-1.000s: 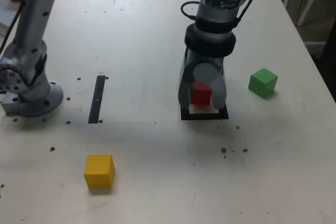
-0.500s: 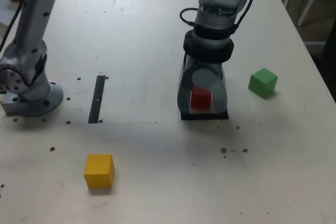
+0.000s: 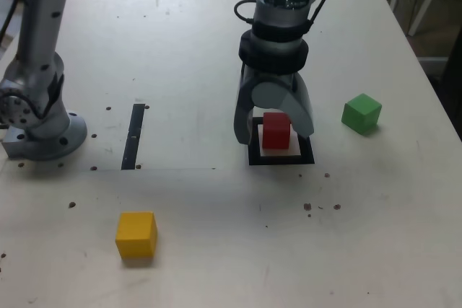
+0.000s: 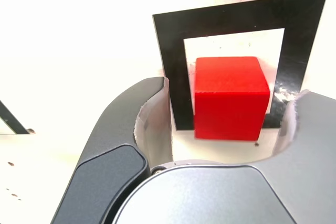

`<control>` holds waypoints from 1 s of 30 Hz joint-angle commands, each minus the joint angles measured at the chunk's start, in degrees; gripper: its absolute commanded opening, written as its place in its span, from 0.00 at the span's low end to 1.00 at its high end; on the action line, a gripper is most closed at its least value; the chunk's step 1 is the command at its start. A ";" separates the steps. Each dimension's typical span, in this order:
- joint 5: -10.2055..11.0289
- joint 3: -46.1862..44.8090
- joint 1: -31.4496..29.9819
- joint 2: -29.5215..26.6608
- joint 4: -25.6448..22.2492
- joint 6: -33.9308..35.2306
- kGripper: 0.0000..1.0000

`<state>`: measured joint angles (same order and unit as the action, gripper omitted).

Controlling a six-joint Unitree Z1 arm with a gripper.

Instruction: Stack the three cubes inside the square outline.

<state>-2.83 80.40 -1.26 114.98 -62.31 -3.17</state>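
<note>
Gripper [image 3: 274, 126] fingers now spread apart & lifted off the red cube [image 3: 276, 130], left sitting in the square outline [image 3: 281, 158], so 1st cube's placed; yellow/green next.

I can't read any text, label, brand, number or sign in either view; nothing on the table or arm carries legible writing.

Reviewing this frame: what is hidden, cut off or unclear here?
- Exterior view: the gripper covers the far edge of the square outline.
- Wrist view: the gripper body covers part of the table in front of the red cube; the yellow cube and green cube fall outside the frame.
</note>
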 commanded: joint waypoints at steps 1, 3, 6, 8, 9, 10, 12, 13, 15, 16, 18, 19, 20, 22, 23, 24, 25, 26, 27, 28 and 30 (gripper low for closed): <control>0.39 -0.67 0.05 -1.76 -0.60 0.09 1.00; 0.82 -1.31 -0.11 -3.41 -1.46 0.09 1.00; 1.63 -2.77 -0.54 -6.42 -3.75 0.39 1.00; 1.98 -4.00 -1.03 -8.35 -5.26 1.02 1.00; 2.10 -4.63 -1.38 -9.28 -6.00 1.47 1.00; 2.20 -5.23 -1.84 -10.13 -6.72 2.00 0.99; 2.29 -6.25 -3.14 -11.60 -7.89 3.23 0.99; 2.27 -6.67 -3.95 -12.21 -8.34 3.87 0.99; 2.16 -7.32 -5.84 -13.25 -9.10 5.22 0.99; 2.09 -7.63 -6.89 -13.74 -9.42 5.95 0.99; 1.86 -8.18 -9.13 -14.70 -9.96 7.48 0.99; 1.70 -8.44 -10.26 -15.17 -10.23 8.28 0.99; 1.52 -8.67 -11.40 -15.64 -10.50 9.09 0.99; 1.16 -9.00 -13.65 -16.48 -11.03 10.79 0.99; 0.97 -9.16 -14.76 -16.88 -11.26 11.64 0.99; 0.70 -9.39 -16.24 -17.42 -11.53 12.84 0.99; 0.52 -9.58 -17.34 -17.82 -11.71 13.75 0.99; 0.32 -9.83 -18.43 -18.22 -11.85 14.70 0.99; 0.10 -10.16 -19.52 -18.63 -11.93 15.69 0.99; -0.16 -10.55 -20.59 -19.04 -11.98 16.71 0.99; -0.71 -11.46 -22.66 -19.85 -11.93 18.83 0.99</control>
<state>-3.34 69.27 -23.45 95.77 -74.18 15.22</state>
